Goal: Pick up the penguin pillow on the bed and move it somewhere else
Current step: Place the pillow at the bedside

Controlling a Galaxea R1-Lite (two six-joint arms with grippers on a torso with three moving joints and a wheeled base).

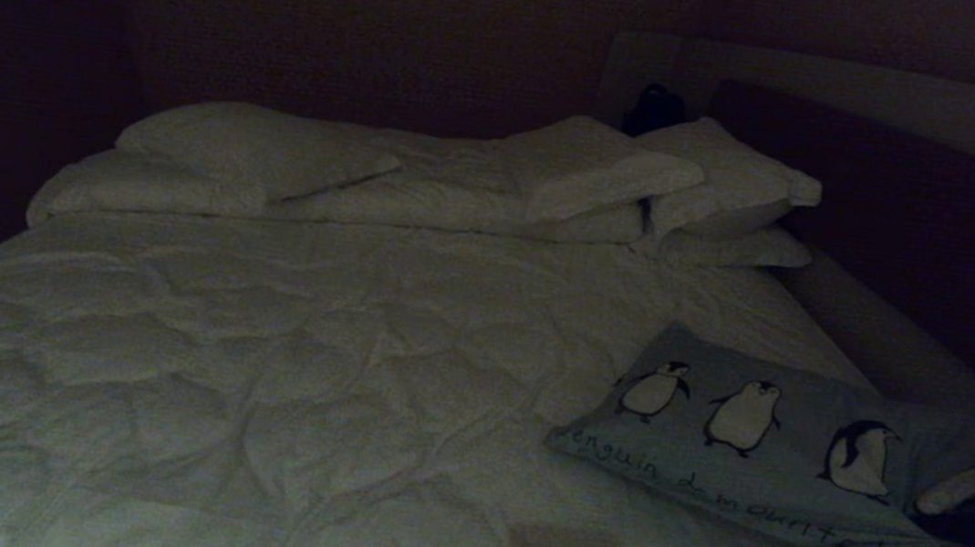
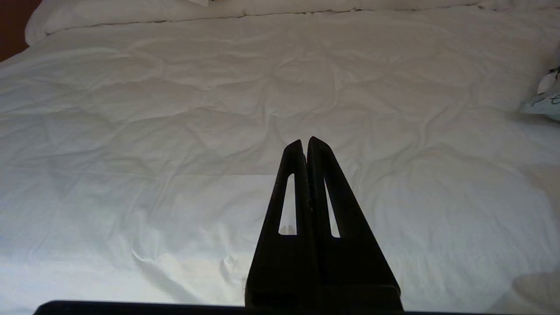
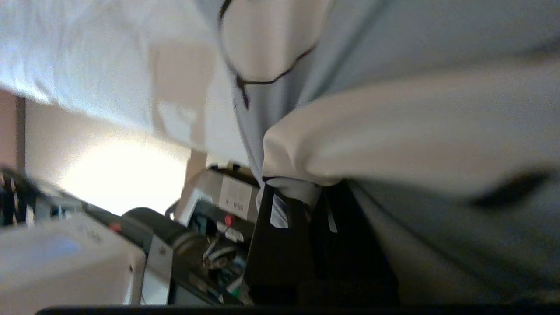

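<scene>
Right fingers (image 3: 306, 197) pinched on penguin pillow (image 1: 763, 433) corner, bed (image 1: 258, 357) edge, left fingers (image 2: 305, 144) closed

A rectangular grey-blue fabric pillow printed with black-and-white penguins (image 1: 762, 442) is lying on the near right part of a large bed with a wrinkled white quilted duvet (image 1: 276, 359). Handwritten dark lettering is running along its near edge. Its right end is bunching and creasing where a fold is being pinched; the right wrist view is showing that fabric (image 3: 393, 131) gathering into a thick roll. Plain white pillows are stacking at the bed's far end, well apart from it.
</scene>
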